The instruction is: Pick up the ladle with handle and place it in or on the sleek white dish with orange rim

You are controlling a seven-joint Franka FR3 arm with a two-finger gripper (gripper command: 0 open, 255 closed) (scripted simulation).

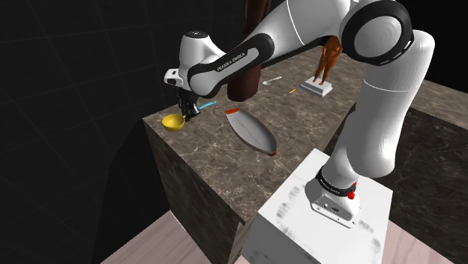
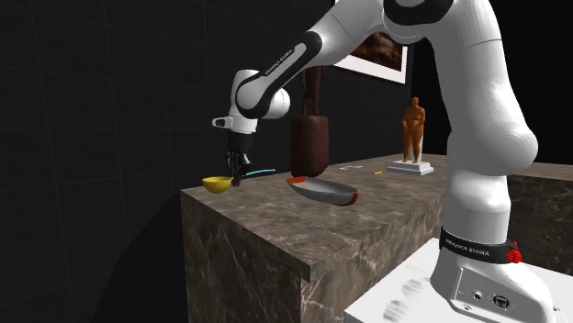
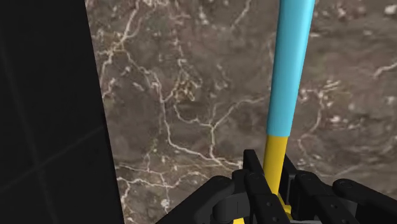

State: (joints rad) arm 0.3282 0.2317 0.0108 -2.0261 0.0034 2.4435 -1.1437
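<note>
Now, at the shoulder view's left, I see the ladle with yellow bowl and light-blue handle [image 1: 173,122], its bowl at the corner of the dark marble bench [image 1: 206,146]. The black claw [image 1: 187,111] is closed around the yellow stem, just below the blue part. To the right, apart from the ladle, lies the long pale dish with orange-red rim [image 1: 251,133]. Further right an orange figurine [image 1: 325,64] stands on a white base.

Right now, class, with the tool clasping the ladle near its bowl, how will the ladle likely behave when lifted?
Probably not stiff: the ladle lies crosswise to the tool. It may swivel in the grip, since the long blue handle overhangs one side and the yellow bowl the other. Smooth and slim where clasped, it could slip.
</note>
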